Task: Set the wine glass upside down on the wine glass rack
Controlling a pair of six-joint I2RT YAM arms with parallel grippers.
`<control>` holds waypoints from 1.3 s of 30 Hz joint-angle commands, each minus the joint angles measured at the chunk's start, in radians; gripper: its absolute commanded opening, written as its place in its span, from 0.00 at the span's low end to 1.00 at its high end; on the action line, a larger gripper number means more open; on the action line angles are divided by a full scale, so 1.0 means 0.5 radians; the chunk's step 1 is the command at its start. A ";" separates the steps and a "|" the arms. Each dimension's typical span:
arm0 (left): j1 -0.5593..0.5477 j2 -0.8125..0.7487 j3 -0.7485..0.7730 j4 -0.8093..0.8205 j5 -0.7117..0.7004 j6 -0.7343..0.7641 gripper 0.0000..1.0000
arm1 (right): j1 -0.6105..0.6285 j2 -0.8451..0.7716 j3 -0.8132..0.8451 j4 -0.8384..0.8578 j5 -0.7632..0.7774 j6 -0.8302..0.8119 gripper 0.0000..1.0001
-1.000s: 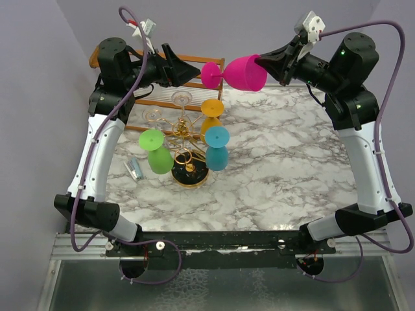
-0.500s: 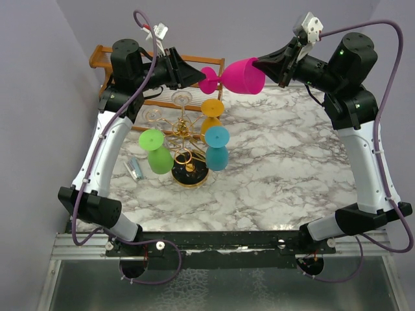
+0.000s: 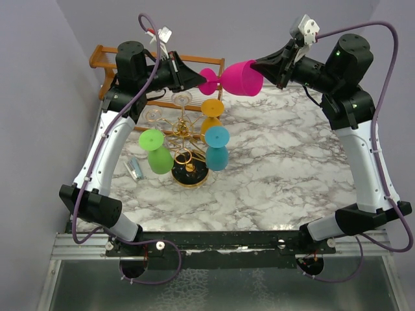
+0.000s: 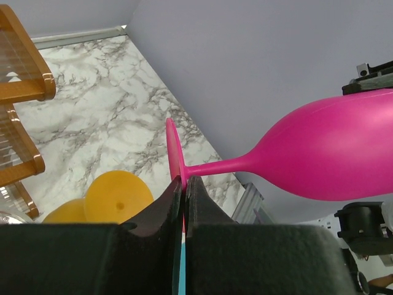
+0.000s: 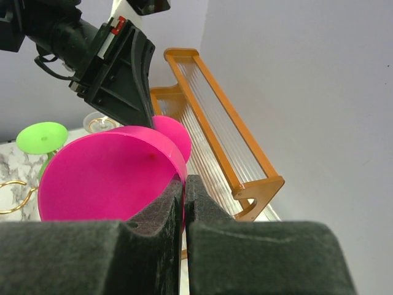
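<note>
**Glass lies level between two claws, rack below the left one**

The marbled surface (image 3: 279, 168) lies well beneath both claws. The wooden rail frame (image 3: 104, 57) stands behind and under the left claw. Below that same claw, and towards the arm bases, stands the wine glass rack (image 3: 183, 133). It already carries a green glass (image 3: 155, 154), a teal glass (image 3: 216, 150) and an orange glass (image 3: 211, 111), all bowl-down. Which of its loops is free I cannot tell from above.

The pink wine glass (image 3: 237, 76) hangs in the air, clear of the rack. Its long axis is about horizontal and runs straight from one claw to the other, foot to the left and bowl mouth to the right.

The left claw (image 4: 184, 181) is pinched onto the edge of the foot. The right claw (image 5: 184, 181) is clamped across the bowl's rim wall, so both grip the one glass.

My reading is that the move turns on this axis. The glass must swing from level to upright, foot uppermost, before the stem can slide into a loop. The left claw is the nearer to the rack and holds the end that has to finish on top, so it looks the better placed to carry the glass down.
</note>
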 commanded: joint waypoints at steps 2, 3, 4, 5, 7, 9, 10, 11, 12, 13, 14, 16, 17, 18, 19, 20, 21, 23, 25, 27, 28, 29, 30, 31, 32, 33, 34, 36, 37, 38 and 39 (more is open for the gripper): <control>-0.008 -0.011 0.079 -0.073 -0.088 0.111 0.00 | 0.002 -0.032 -0.046 0.024 -0.035 -0.039 0.03; -0.010 -0.017 0.097 -0.090 -0.115 0.134 0.00 | 0.002 -0.038 -0.054 0.013 -0.050 -0.049 0.06; -0.010 -0.021 0.115 -0.106 -0.139 0.162 0.00 | 0.000 -0.044 -0.064 0.004 -0.065 -0.059 0.10; -0.011 -0.025 0.133 -0.119 -0.157 0.184 0.00 | 0.001 -0.053 -0.073 -0.006 -0.076 -0.071 0.15; -0.006 -0.038 0.162 -0.141 -0.199 0.230 0.00 | 0.001 -0.069 -0.090 -0.030 -0.093 -0.105 0.24; -0.004 -0.052 0.186 -0.159 -0.246 0.285 0.00 | 0.002 -0.087 -0.105 -0.061 -0.098 -0.139 0.35; 0.002 -0.059 0.197 -0.168 -0.269 0.317 0.00 | 0.002 -0.098 -0.111 -0.084 -0.096 -0.158 0.40; 0.006 -0.067 0.208 -0.178 -0.294 0.347 0.00 | 0.002 -0.108 -0.115 -0.102 -0.099 -0.180 0.45; 0.009 -0.078 0.216 -0.190 -0.322 0.369 0.00 | 0.002 -0.121 -0.116 -0.121 -0.099 -0.200 0.51; 0.018 -0.088 0.227 -0.200 -0.348 0.396 0.00 | 0.002 -0.135 -0.116 -0.142 -0.100 -0.229 0.58; 0.021 -0.095 0.243 -0.215 -0.380 0.428 0.00 | 0.002 -0.145 -0.116 -0.163 -0.098 -0.249 0.65; 0.028 -0.111 0.290 -0.255 -0.451 0.515 0.00 | 0.001 -0.170 -0.113 -0.206 -0.087 -0.282 0.74; 0.029 -0.120 0.319 -0.283 -0.492 0.570 0.00 | 0.001 -0.184 -0.109 -0.224 -0.078 -0.299 0.80; 0.033 -0.130 0.346 -0.307 -0.531 0.652 0.00 | -0.001 -0.197 -0.107 -0.246 -0.070 -0.318 0.84; 0.032 -0.139 0.372 -0.333 -0.578 0.723 0.00 | -0.001 -0.208 -0.103 -0.269 -0.063 -0.341 0.86; 0.034 -0.145 0.400 -0.358 -0.607 0.794 0.00 | -0.004 -0.221 -0.098 -0.292 -0.055 -0.364 0.87; 0.033 -0.152 0.424 -0.387 -0.641 0.857 0.00 | -0.008 -0.231 -0.095 -0.311 -0.047 -0.385 0.88; 0.032 -0.174 0.462 -0.436 -0.684 0.983 0.00 | -0.013 -0.250 -0.082 -0.350 -0.045 -0.420 0.89; 0.032 -0.196 0.488 -0.480 -0.708 1.098 0.00 | -0.024 -0.268 -0.068 -0.385 -0.066 -0.446 0.91; 0.034 -0.216 0.524 -0.528 -0.717 1.226 0.00 | -0.039 -0.283 -0.056 -0.416 -0.119 -0.465 0.92; 0.033 -0.229 0.553 -0.555 -0.718 1.296 0.00 | -0.049 -0.293 -0.055 -0.425 -0.139 -0.467 0.92; 0.032 -0.237 0.577 -0.588 -0.724 1.378 0.00 | -0.057 -0.300 -0.054 -0.434 -0.153 -0.472 0.93; 0.032 -0.249 0.596 -0.624 -0.722 1.458 0.00 | -0.063 -0.308 -0.057 -0.440 -0.160 -0.477 0.93; 0.033 -0.262 0.628 -0.660 -0.715 1.540 0.00 | -0.065 -0.314 -0.064 -0.446 -0.162 -0.486 0.93; 0.032 -0.278 0.648 -0.704 -0.699 1.628 0.00 | -0.067 -0.319 -0.072 -0.450 -0.163 -0.493 0.94; 0.033 -0.292 0.668 -0.747 -0.688 1.702 0.00 | -0.069 -0.322 -0.077 -0.452 -0.162 -0.500 0.94; 0.033 -0.308 0.683 -0.810 -0.670 1.775 0.00 | -0.069 -0.325 -0.087 -0.457 -0.162 -0.504 0.94; 0.032 -0.351 0.706 -0.919 -0.592 1.932 0.00 | -0.069 -0.326 -0.101 -0.458 -0.165 -0.513 0.95; 0.032 -0.371 0.720 -0.986 -0.542 2.002 0.00 | -0.069 -0.325 -0.107 -0.458 -0.165 -0.516 0.95; 0.032 -0.387 0.736 -1.052 -0.491 2.072 0.00 | -0.069 -0.326 -0.116 -0.456 -0.165 -0.517 0.95; 0.034 -0.404 0.750 -1.120 -0.433 2.149 0.00 | -0.069 -0.328 -0.121 -0.454 -0.163 -0.520 0.95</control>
